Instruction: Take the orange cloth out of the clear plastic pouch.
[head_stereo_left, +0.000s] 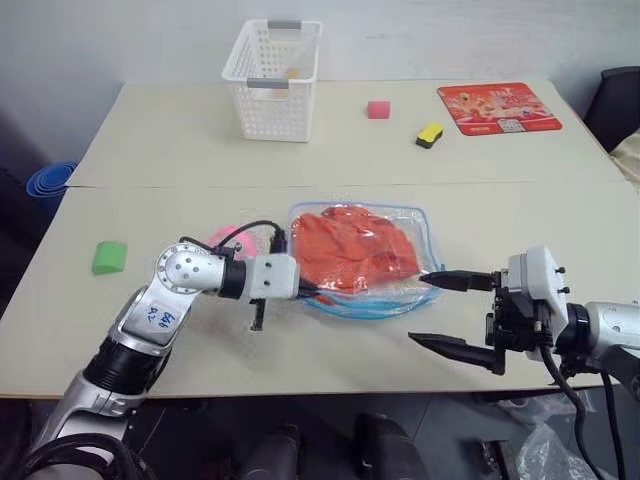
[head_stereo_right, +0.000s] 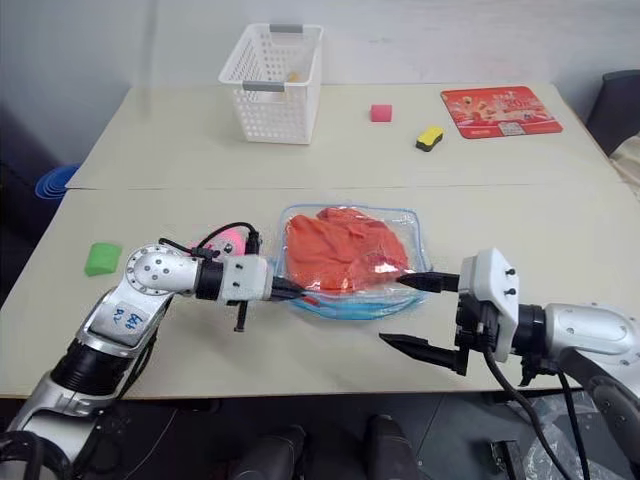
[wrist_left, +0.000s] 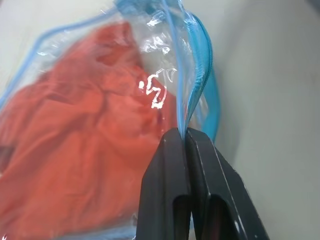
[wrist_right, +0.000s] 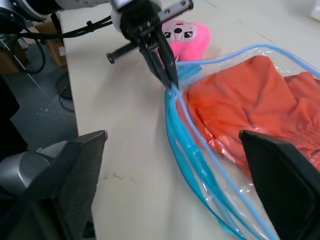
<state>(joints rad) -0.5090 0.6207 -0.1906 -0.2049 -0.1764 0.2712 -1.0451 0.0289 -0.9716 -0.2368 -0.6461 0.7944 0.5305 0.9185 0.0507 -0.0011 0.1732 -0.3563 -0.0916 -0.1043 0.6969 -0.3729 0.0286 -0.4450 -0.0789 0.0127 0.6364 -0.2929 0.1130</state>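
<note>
Left end effector (wrist_left: 186, 137) pinched closed on clear plastic pouch (head_stereo_left: 415, 225) blue zipper edge. Right end effector (head_stereo_left: 440, 312) jaws wide apart, holding nothing, upper finger tip at pouch's other side. Orange cloth (head_stereo_left: 352, 245) inside pouch, mid-table (head_stereo_left: 300, 340) toward near edge.

The beige table (head_stereo_left: 560, 215) carries a white mesh basket (head_stereo_left: 272, 80) near its far edge, a pink block (head_stereo_left: 378, 109), a yellow sponge (head_stereo_left: 430, 135) and a red mat (head_stereo_left: 498, 108) toward the far right corner. A green block (head_stereo_left: 110, 256) lies by the left edge. The clear plastic pouch (head_stereo_left: 425, 225) lies toward the near edge, a pink plush toy (wrist_right: 186, 35) just beside it.
</note>
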